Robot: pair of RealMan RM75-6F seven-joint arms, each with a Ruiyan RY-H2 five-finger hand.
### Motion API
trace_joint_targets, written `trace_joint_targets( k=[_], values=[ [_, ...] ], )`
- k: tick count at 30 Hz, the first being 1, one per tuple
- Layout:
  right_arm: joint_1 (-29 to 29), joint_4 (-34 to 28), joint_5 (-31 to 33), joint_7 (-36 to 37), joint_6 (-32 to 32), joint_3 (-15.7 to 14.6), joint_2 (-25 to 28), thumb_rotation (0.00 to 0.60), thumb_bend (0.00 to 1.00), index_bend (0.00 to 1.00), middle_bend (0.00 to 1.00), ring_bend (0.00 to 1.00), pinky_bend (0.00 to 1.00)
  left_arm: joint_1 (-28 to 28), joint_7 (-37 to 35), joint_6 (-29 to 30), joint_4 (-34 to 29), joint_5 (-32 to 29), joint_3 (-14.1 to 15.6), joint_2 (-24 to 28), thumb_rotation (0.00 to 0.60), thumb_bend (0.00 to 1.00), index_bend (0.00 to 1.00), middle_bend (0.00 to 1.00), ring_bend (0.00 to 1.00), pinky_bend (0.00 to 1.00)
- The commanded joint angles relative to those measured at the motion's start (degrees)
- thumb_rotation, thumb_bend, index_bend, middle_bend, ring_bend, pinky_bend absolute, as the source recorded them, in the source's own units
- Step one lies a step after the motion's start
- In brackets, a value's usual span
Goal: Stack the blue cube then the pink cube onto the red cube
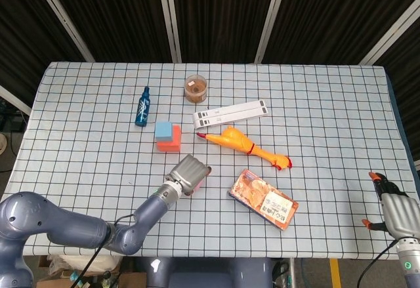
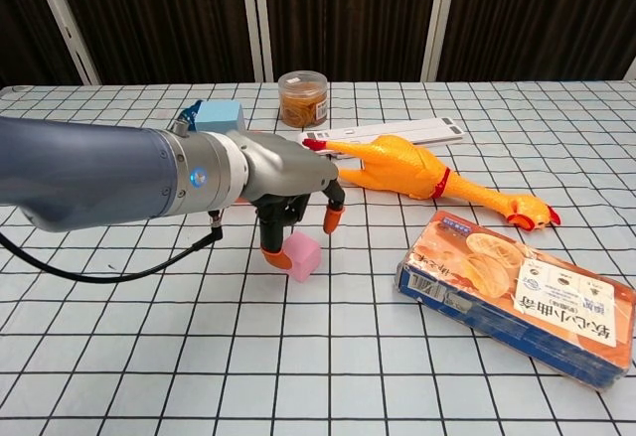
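Blue cube [image 1: 163,129] sits on red cube [image 1: 172,141]. Left hand [image 2: 294,219] straddles pink cube [image 2: 301,255], fingers spread, nothing gripped; closing is needed next.

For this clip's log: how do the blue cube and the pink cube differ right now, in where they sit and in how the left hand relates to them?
The blue cube sits on top of the red cube; the pink cube lies directly on the table.
The left hand hangs over the pink cube with fingers around it; nothing is at the blue cube.
The blue cube is farther back; the pink cube looks smaller.
Both are plain, solid-coloured cubes.
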Motion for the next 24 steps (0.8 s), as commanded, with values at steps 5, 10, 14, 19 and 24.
trace_joint_targets(
  k=[5, 10, 14, 19, 24],
  values=[
    [-0.13, -0.05, -0.29, 0.36, 0.19, -0.04, 0.17, 0.6, 0.13, 0.04, 0.1, 0.18, 0.34, -0.03, -0.06, 0.36, 0.5, -0.86, 0.54, -0.03, 0.6, 0.26, 0.34, 0.89, 0.77, 0.86],
    [-0.1, -0.14, -0.19, 0.45, 0.1, 0.0, 0.2, 0.6, 0.13, 0.05, 0.1, 0.18, 0.34, -0.41, 0.11, 0.2, 0.85, -0.61, 0.73, -0.5, 0.6, 0.26, 0.35, 0.89, 0.77, 0.86],
    [0.02, -0.04, -0.2, 0.47, -0.14, -0.01, 0.13, 0.6, 0.13, 0.05, 0.1, 0.18, 0.34, -0.77, -0.11, 0.0, 1.26, -0.73, 0.37, -1.1, 0.6, 0.27, 0.35, 0.89, 0.77, 0.86],
    [0.01, 0.09, -0.04, 0.61, -0.16, 0.06, 0.18, 0.6, 0.13, 0.05, 0.1, 0.18, 0.34, -1.26, 0.21, -0.32, 1.56, -1.25, 0.59, -1.6, 0.6, 0.27, 0.36, 0.89, 0.77, 0.86],
    [-0.04, 0.12, -0.24, 0.67, -0.12, -0.04, 0.18, 0.6, 0.13, 0.05, 0.1, 0.18, 0.34, -1.37, 0.51, 0.13, 1.56, -2.27, 0.99, -1.37, 0.6, 0.27, 0.37, 0.89, 0.77, 0.86]
  ],
)
